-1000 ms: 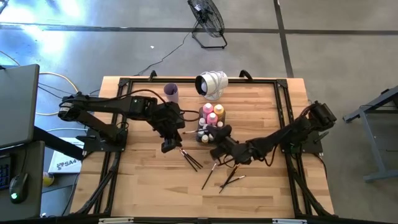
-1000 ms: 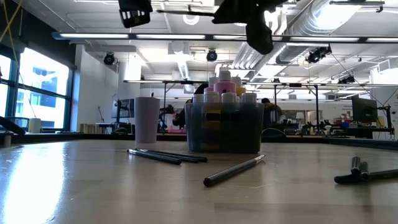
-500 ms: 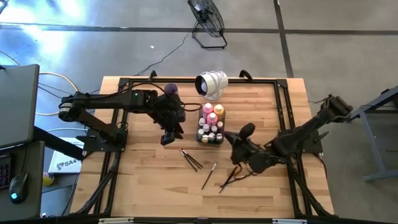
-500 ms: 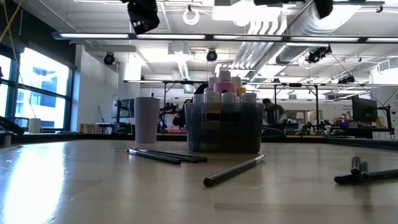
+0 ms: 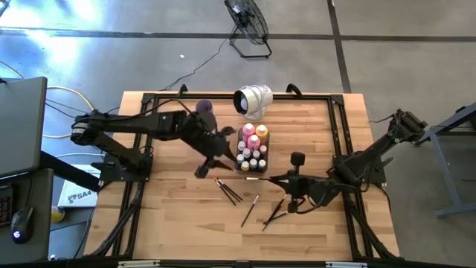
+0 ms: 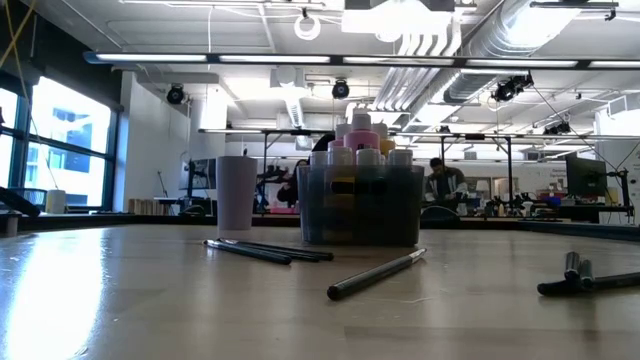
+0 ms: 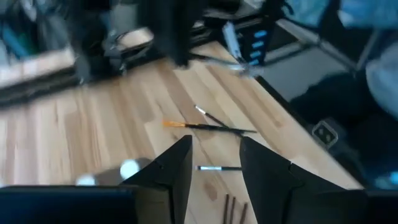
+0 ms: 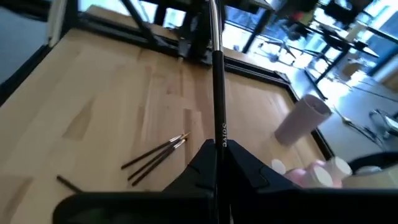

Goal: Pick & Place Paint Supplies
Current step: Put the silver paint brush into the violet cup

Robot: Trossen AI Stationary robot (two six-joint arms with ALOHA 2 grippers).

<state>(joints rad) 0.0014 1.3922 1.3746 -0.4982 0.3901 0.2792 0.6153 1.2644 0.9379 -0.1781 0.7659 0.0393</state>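
Paintbrushes lie loose on the pale wooden table, thin dark sticks with metal-banded bristle ends: we see a tight bundle at about 7 o'clock from the clear grey tray, a single one further toward the near edge, and a crossed pair at about 5 o'clock from the tray. From table height they read as slim matte rods lying flat on the smooth, glossy boards. Inside the tray stand the paint bottles, round pink and orange ones at the far end, tiny white-capped ones nearer us. A lilac cup stands at 10 o'clock from the tray, just beside a white cylinder lying on its side. We find open wood along the near edge and at both near corners, inside the black frame that rims the table.

Our right gripper is clamped tight on one dark paintbrush, held above the table at about 4 o'clock from the tray. Our left gripper hangs near the tray's 9 o'clock side, its fingers parted about halfway with nothing between them
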